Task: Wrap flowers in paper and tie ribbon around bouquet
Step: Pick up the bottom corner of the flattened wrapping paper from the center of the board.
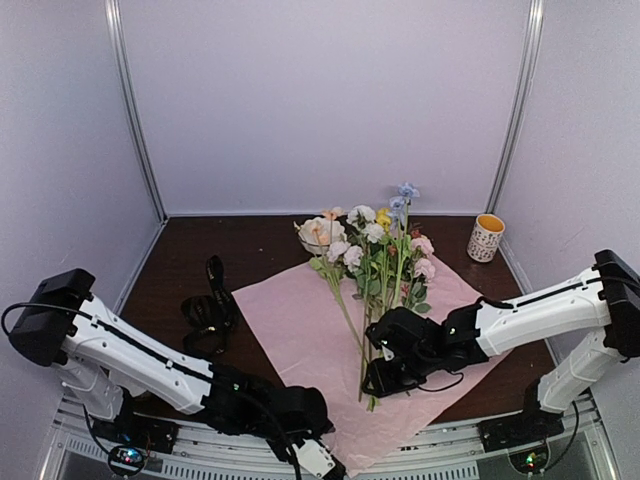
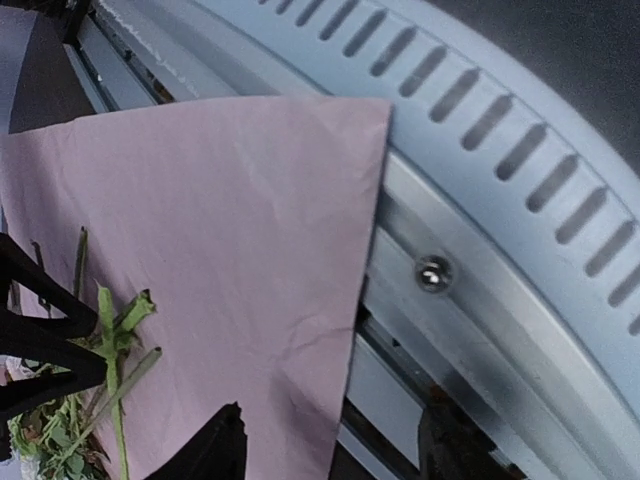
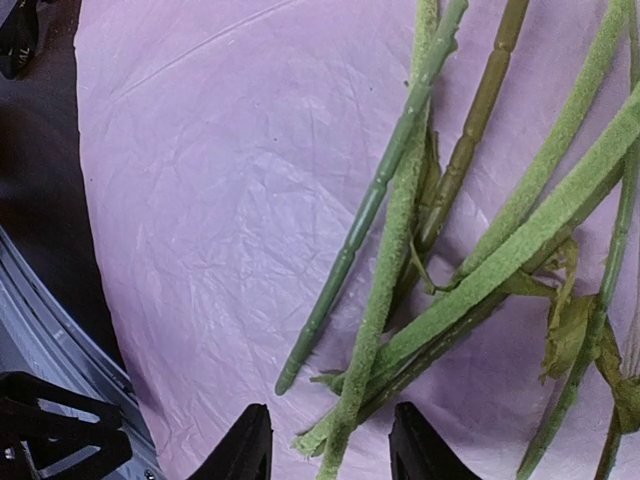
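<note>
Your left gripper [image 2: 330,450] gapes astride the near corner of the thin pink tissue sheet [image 1: 290,320] — the right gripper [image 3: 330,440], also unclenched, straddles stem tips of the green-stemmed mixed-colour flowers [image 1: 365,250], which run lengthwise away from you.

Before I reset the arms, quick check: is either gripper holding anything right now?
Left gripper: open, around the paper edge.
Right gripper: open, around the flowers at their stem ends.

paper [image 3: 200,200]: thin, matt, crinkled | flowers [image 3: 385,270]: stems fuzzy, some smooth plast. | table [image 1: 260,250]: dk wood-look
</note>
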`<state>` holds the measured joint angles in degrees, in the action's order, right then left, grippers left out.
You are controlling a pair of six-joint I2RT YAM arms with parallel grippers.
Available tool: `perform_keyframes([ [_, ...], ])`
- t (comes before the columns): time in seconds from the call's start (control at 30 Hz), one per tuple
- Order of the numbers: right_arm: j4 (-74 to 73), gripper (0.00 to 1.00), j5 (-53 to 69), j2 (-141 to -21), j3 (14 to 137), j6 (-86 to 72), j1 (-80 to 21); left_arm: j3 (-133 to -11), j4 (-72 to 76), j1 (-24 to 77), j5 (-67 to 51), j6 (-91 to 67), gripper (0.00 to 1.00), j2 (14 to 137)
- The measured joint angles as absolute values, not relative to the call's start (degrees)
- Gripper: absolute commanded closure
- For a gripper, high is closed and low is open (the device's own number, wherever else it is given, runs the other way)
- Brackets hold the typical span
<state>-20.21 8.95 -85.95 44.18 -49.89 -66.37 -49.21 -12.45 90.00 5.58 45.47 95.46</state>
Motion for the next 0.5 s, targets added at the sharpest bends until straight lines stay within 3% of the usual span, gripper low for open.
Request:
perform_keyframes([
  [0.2,-17.6,0.59,8.9,-86.0,43.0,-51.5,-67.1,-52.8,-8.3,90.1,9.9,46.2,0.52,100.3],
  [0.43,-17.2,0.59,8.7,-85.7,42.5,-51.9,-67.2,-54.6,-6.5,90.1,11.9,45.5,0.8,103.2],
  [0.5,-16.9,0.59,8.7,-85.5,42.2,-51.9,-67.2,-54.6,-6.4,90.1,12.1,45.2,0.79,103.2],
])
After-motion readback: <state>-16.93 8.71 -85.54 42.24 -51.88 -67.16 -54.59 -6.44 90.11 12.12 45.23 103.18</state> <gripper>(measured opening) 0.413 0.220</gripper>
